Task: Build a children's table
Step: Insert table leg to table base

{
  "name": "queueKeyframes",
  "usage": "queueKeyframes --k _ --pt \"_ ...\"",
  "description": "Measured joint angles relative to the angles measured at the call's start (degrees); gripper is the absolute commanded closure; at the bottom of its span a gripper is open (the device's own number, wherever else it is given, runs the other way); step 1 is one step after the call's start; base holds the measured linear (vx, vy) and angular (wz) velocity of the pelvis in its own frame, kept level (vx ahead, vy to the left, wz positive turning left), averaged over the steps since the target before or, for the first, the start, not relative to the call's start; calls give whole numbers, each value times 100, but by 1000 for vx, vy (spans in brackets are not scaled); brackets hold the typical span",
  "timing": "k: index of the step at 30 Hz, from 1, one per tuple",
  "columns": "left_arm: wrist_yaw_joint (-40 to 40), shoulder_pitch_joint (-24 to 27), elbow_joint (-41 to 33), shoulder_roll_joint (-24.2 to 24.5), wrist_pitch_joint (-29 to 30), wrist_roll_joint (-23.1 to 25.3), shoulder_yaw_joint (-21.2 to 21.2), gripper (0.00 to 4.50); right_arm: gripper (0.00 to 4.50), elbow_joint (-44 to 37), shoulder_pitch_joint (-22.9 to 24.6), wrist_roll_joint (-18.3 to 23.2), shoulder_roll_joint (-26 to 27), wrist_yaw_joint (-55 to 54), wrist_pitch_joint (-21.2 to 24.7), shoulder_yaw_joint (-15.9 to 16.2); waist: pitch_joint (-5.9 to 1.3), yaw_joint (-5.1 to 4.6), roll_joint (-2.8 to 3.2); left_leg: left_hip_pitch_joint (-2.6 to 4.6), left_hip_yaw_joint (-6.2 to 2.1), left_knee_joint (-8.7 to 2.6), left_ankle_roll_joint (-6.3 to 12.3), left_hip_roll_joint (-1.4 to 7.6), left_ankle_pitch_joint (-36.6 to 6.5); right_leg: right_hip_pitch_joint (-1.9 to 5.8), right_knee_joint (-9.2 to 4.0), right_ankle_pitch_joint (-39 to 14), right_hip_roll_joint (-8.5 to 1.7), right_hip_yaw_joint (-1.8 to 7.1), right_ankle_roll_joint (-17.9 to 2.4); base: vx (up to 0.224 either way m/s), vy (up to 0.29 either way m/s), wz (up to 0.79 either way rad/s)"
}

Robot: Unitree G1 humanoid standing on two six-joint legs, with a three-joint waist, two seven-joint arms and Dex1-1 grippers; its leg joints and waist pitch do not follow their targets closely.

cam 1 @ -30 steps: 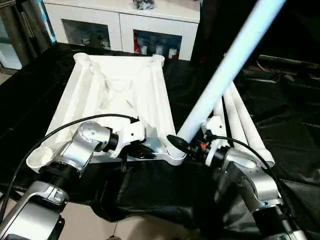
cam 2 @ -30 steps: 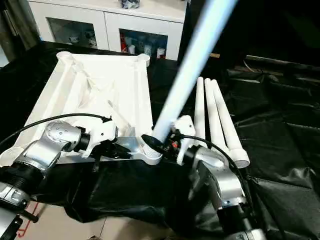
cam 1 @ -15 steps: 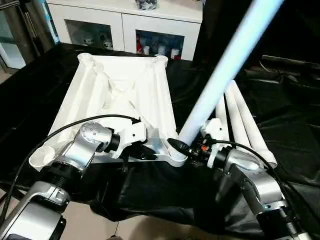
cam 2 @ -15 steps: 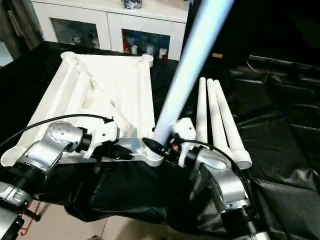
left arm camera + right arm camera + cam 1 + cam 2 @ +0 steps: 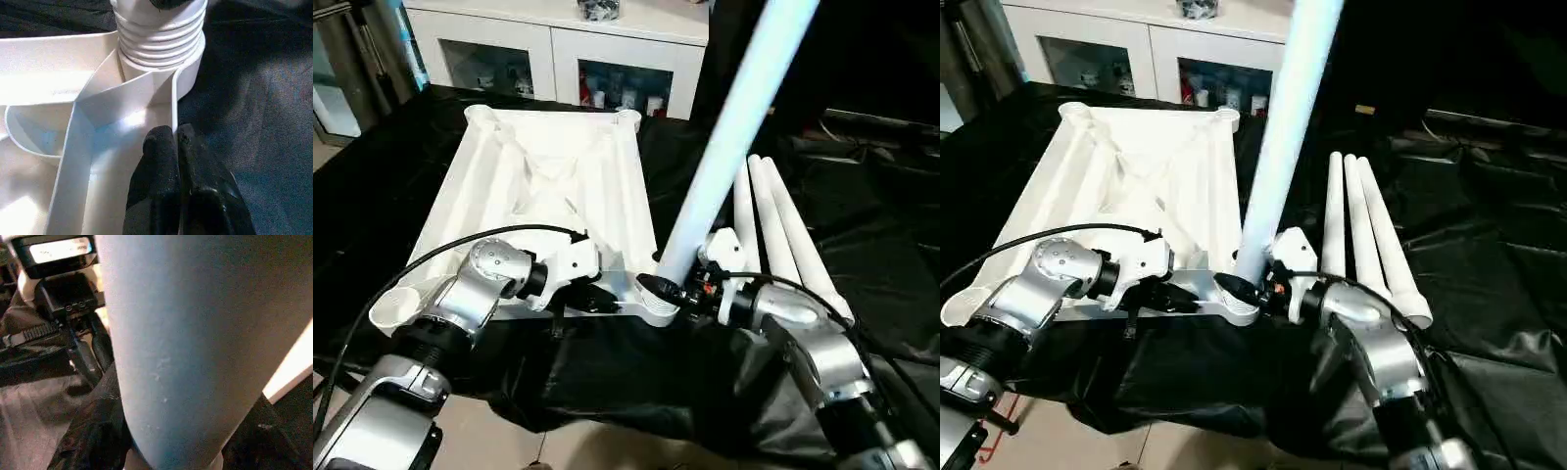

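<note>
White leg (image 5: 724, 147) has swung more upright over the last second: earlier it leaned well off to the right, now it stands steeper, base still in the near-right corner socket (image 5: 656, 299) of the tabletop (image 5: 548, 186). Tabletop has not shifted; it lies ribbed side up on the black-covered desk (image 5: 862, 196). Likely meaning: the leg is being lined up with the socket axis so it can seat or screw in; not fully vertical yet, so I judge the first leg not finished. Left wrist view shows the threaded collar (image 5: 161, 34) sitting in the socket.

Right claw (image 5: 680, 292) grips the leg low down, just above the socket, jaws about half spread around the tube; right forearm reaches in from the lower right, wrist turned inward.

Left claw (image 5: 168, 161) is pinched closed on the thin rim of the tabletop beside that socket, steadying it; left arm unmoved, elbow bent, forearm coming in from the lower left.

Three spare legs (image 5: 773, 225) lie side by side on the desk, right of the tabletop.
</note>
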Motion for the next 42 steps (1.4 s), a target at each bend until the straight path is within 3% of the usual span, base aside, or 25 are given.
queueKeyframes --k 12,22,25,33,37,42 --pt "-339 2 -26 19 -13 -18 -11 450 259 497 -428 37 -247 1134 11 99 -4 30 1 1 0 0 1 1 0 3 0 -8 0 -2 -9 0 0 0" --pt "-369 63 -118 68 -6 -12 -34 450 259 931 -602 9 -242 1499 -412 181 -10 46 -9 3 0 0 0 6 0 12 4 -6 0 -7 -11 0 0 0" --pt "-229 65 -116 108 6 20 -17 450 259 1127 -613 -17 -44 1242 -557 92 -12 23 -12 4 0 0 -1 8 0 17 7 -5 1 -10 -12 0 0 0" --pt "336 65 -122 70 507 96 221 450 259 1791 -905 -222 628 -137 -783 -108 -12 -161 -13 9 -11 4 -22 42 13 9 1 -4 -1 -76 -13 0 0 0" --pt "904 65 -397 -57 1246 133 317 450 259 2307 -1274 -300 1119 -1133 -664 -347 -5 -225 -3 7 -23 -2 -31 50 17 1 6 8 0 -97 -34 0 0 0" --pt "1798 66 -747 -569 2083 459 425 450 259 2948 -1804 -377 1437 -2113 -481 -583 -9 -222 13 4 -22 -3 -34 51 19 5 2 20 0 -97 -53 0 0 0"
